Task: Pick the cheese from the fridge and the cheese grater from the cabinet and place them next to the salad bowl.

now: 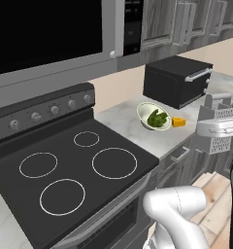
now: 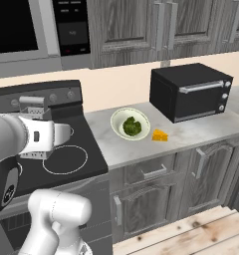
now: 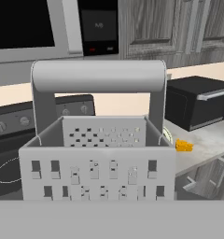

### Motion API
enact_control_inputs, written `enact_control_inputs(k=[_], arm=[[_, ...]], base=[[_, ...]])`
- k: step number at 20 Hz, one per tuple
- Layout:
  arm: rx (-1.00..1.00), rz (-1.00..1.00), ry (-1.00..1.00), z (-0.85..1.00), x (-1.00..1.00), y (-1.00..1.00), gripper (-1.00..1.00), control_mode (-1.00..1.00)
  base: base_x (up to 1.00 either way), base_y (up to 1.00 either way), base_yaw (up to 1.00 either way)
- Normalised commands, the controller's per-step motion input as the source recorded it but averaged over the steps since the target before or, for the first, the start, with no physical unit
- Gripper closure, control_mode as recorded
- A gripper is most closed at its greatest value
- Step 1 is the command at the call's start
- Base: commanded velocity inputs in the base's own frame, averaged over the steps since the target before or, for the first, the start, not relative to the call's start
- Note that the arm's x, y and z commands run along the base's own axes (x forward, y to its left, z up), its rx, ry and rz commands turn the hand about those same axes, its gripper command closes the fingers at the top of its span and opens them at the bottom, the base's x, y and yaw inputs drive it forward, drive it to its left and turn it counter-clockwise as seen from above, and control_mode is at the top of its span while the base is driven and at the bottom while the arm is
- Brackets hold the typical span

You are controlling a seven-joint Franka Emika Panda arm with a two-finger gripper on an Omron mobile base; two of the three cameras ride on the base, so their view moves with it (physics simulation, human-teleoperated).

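My gripper (image 1: 216, 129) is shut on the cheese grater (image 1: 218, 144), a silver-grey perforated box with a top handle. It hangs in the air off the counter's front edge, to the right of the bowl. In the right base view the gripper (image 2: 40, 136) holds the grater (image 2: 33, 103) over the stove. The grater (image 3: 97, 172) sits close up in the hand view. The cheese (image 1: 178, 122) (image 2: 160, 135) (image 3: 183, 145), a small orange wedge, lies on the counter just right of the salad bowl (image 1: 146, 113) (image 2: 117, 119) with its green leaves. The cabinet (image 2: 131, 25) doors stand closed above.
A black toaster oven (image 1: 176, 80) (image 2: 191, 92) stands behind the bowl and cheese. The black stove (image 1: 74, 165) (image 2: 66, 159) lies left of the counter (image 2: 191, 134), with a microwave (image 1: 45, 34) above it. Lower drawers and doors (image 2: 156, 189) run below the counter.
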Motion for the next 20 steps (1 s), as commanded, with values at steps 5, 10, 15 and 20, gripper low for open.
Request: enact_control_inputs(k=[5,10,15,20], arm=[[0.0,0.0,0.0,0.0,0.0,0.0,1.0,1.0],[0.0,0.0,0.0,0.0,0.0,0.0,1.0,1.0],[0.0,0.0,0.0,0.0,0.0,0.0,1.0,-1.0],[-0.08,0.0,0.31,0.16,0.53,0.09,1.0,-1.0]], base=[[0.01,0.0,0.0],[0.0,0.0,0.0],[0.0,0.0,0.0],[0.0,0.0,0.0]])
